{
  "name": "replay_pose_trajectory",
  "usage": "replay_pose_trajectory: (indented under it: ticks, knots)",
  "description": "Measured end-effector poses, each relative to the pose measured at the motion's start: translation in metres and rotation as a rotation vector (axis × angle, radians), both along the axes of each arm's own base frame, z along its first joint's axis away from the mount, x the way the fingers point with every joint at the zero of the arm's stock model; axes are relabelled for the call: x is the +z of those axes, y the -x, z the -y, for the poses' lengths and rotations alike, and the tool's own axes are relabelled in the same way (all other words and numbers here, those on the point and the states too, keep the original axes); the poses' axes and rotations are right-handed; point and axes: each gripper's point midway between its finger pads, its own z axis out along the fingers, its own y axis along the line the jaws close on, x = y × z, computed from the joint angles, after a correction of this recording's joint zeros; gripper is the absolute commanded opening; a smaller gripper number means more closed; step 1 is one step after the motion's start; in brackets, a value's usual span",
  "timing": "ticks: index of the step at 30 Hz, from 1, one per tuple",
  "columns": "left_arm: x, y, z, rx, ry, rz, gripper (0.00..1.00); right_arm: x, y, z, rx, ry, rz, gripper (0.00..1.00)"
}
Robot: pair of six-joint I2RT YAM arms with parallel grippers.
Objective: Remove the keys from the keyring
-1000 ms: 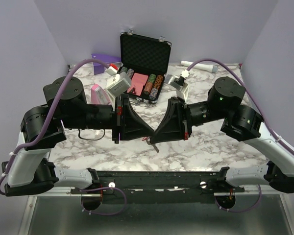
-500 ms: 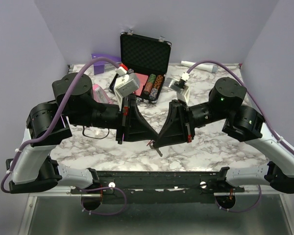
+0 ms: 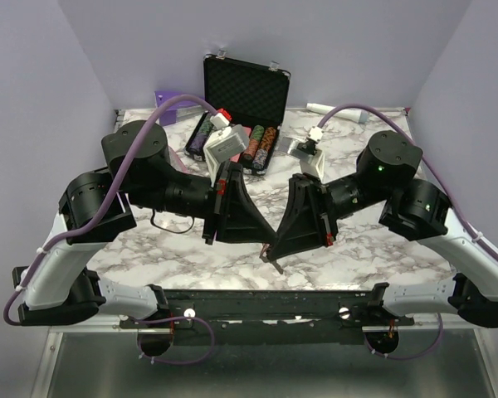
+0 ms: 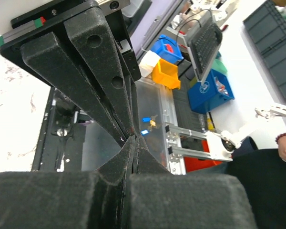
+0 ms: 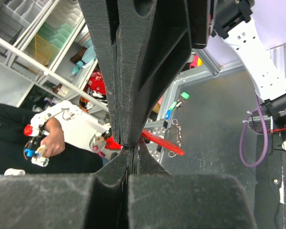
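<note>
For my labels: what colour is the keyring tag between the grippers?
The keyring tag is bright red, clearest in the right wrist view.

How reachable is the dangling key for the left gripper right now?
Probably not without letting go. The left gripper and right gripper are shut tip to tip, seemingly pinching the red keyring; the key hangs just below, in open air.

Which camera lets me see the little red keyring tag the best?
The right wrist view. There the red keyring tag pokes out sideways, bright and plain. The top view shows only a tiny red speck of it, and in the left wrist view I cannot make it out.
</note>
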Motion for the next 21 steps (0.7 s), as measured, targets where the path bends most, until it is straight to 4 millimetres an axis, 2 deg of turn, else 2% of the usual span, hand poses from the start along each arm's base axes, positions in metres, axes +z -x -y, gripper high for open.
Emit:
replay_pose_trajectory:
  ticks: [7, 21]
  knots:
    - [-0.004, 0.005, 0.005, -0.039, 0.023, -0.031, 0.00, -0.003, 0.006, 0.006, 0.018, 0.017, -0.002, 0.01]
    - [-0.010, 0.002, 0.002, -0.022, 0.051, -0.015, 0.00, -0.009, -0.005, 0.006, -0.088, 0.029, 0.046, 0.01]
